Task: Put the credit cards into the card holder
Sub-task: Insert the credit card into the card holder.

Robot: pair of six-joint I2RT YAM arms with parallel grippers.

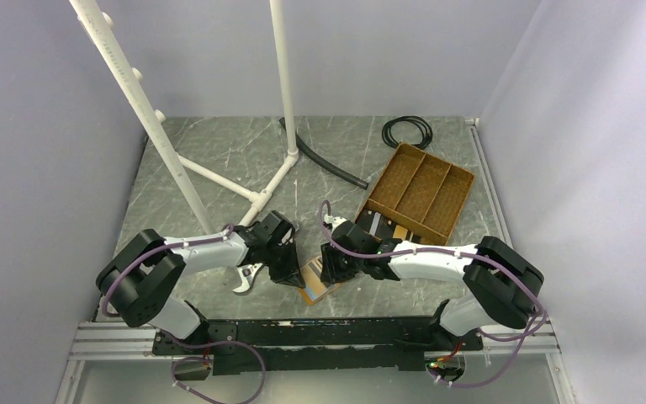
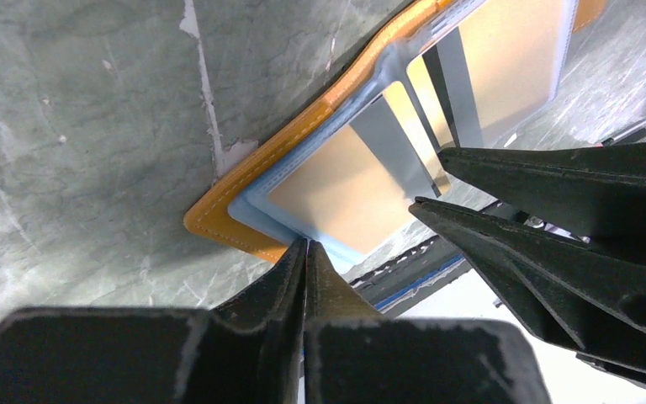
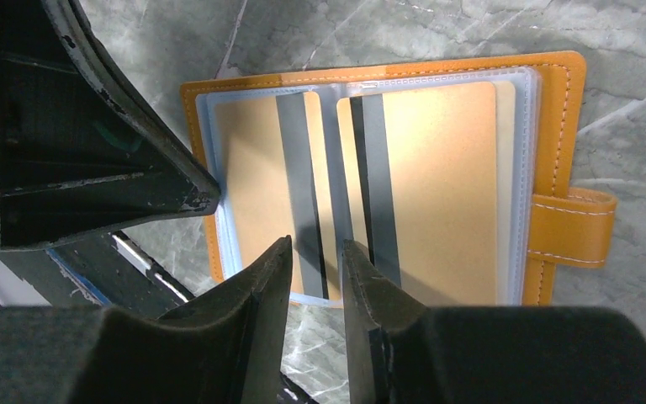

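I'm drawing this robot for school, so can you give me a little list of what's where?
card holder: lying open on the table, orange cover
inside it: tan cards with grey stripes, in clear sleeves
left gripper: shut, tips at the holder's edge
right gripper: open, tips by another edge of the holder
brown tray: farther back, on the right side

Top external: high, near side, looking down over whole table. Wrist cameras: very close, facing down, both on open card holder.
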